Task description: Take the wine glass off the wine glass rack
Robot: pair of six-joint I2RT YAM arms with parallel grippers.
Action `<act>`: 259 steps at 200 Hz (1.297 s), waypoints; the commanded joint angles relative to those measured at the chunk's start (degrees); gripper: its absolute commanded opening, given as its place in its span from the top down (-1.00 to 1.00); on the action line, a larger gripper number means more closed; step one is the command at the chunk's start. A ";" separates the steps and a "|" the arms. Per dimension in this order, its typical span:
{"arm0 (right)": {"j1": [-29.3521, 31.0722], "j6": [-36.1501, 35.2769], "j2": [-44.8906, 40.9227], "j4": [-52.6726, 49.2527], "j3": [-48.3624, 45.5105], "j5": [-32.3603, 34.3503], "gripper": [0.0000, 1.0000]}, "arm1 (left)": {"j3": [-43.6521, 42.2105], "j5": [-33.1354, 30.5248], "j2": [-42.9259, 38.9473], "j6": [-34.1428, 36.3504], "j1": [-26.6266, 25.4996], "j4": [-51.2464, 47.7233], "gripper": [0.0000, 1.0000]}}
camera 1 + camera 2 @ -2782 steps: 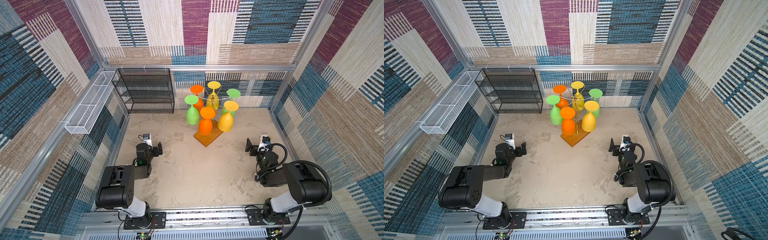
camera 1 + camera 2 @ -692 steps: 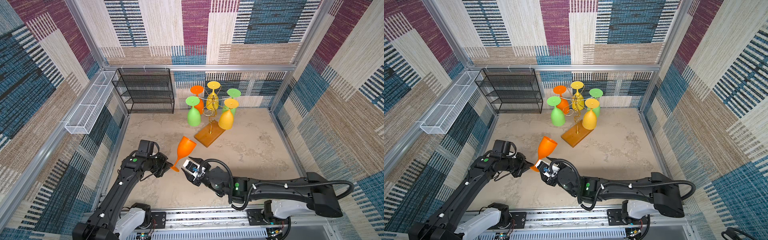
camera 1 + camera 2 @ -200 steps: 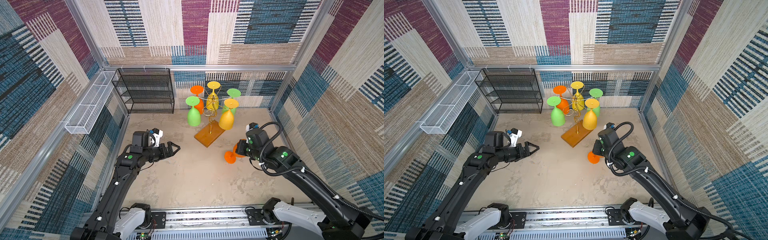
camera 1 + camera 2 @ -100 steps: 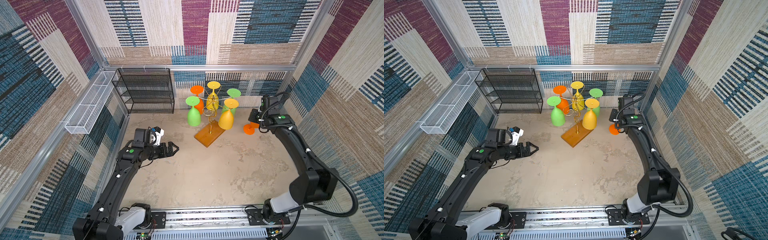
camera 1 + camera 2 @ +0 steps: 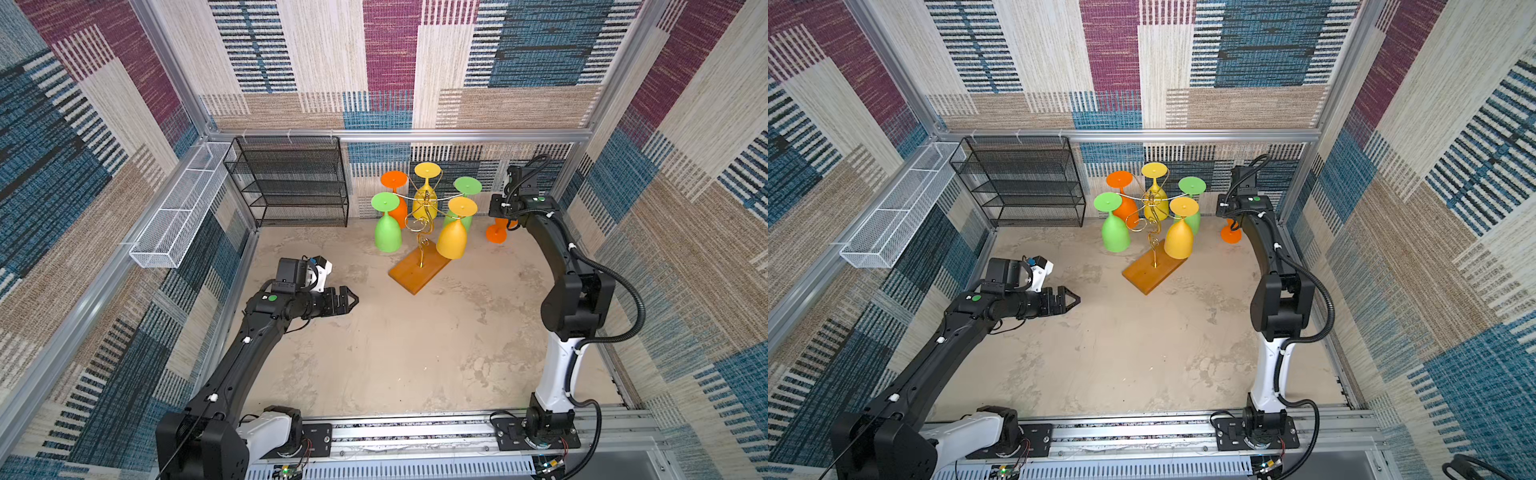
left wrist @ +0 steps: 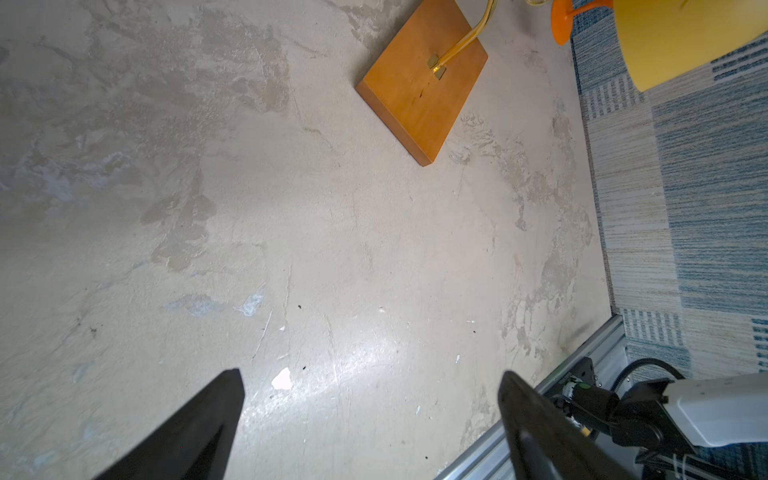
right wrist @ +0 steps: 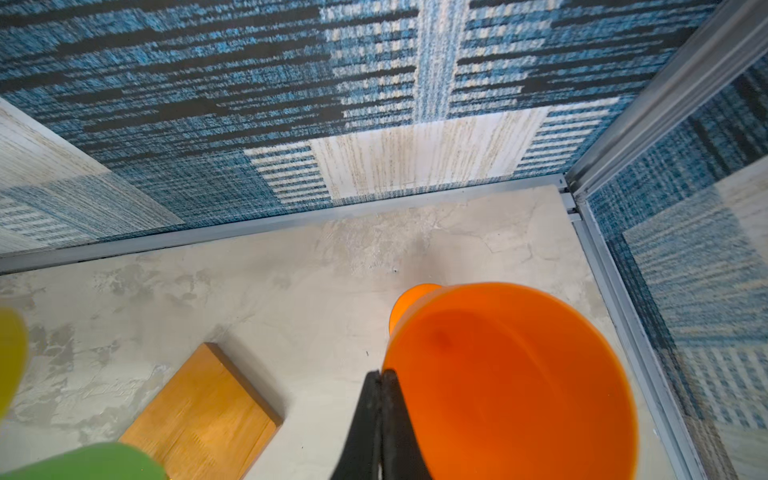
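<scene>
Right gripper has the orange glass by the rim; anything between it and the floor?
Nothing visible. The floor around the foot of the orange glass is bare; the wine glass rack stands off to one side. The walls are close.

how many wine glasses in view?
6. Five hang on the wine glass rack: front green glass, back green glass, front yellow glass, back yellow glass, back orange glass. Sixth, the held orange glass, in the right gripper. None look hidden.

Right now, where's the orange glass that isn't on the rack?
In both top views, the orange plastic wine glass is back right, beside the gold wire rack, in the right gripper.
</scene>
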 commanded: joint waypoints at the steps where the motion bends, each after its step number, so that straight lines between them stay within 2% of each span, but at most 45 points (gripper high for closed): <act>1: -0.38 -2.47 4.31 -0.30 5.97 -1.00 1.00 | -1.08 -0.29 -0.80 2.98 -0.10 1.81 -0.97; 58: -0.39 -3.85 15.09 -5.86 21.58 -4.01 1.00 | -1.59 -2.02 -2.68 3.71 -0.19 1.67 -0.96; 111: -0.28 -4.72 15.65 -6.20 19.65 -6.82 1.00 | -1.58 -2.32 -2.91 3.97 -0.19 1.33 -0.96; 156: 0.37 -5.30 15.45 -6.70 18.18 -6.28 1.00 | -1.22 -1.84 -2.49 3.98 -0.19 1.31 -0.96; 191: 0.71 -5.91 15.88 -7.82 19.28 -6.33 0.74 | -1.31 -2.19 -3.23 3.98 -0.19 1.34 -0.96; 208: 0.86 -5.74 15.90 -8.41 20.49 -5.97 0.49 | -1.32 -2.62 -3.91 4.20 -0.26 1.03 -0.95; 234: 0.96 -5.32 14.11 -8.29 21.96 -5.81 0.00 | -1.40 -3.19 -4.88 4.17 -0.24 0.88 -0.96; 259: 1.05 -4.43 10.94 -6.63 21.07 -4.63 -0.31 | -1.52 -3.28 -6.06 4.24 -0.28 0.95 -0.96</act>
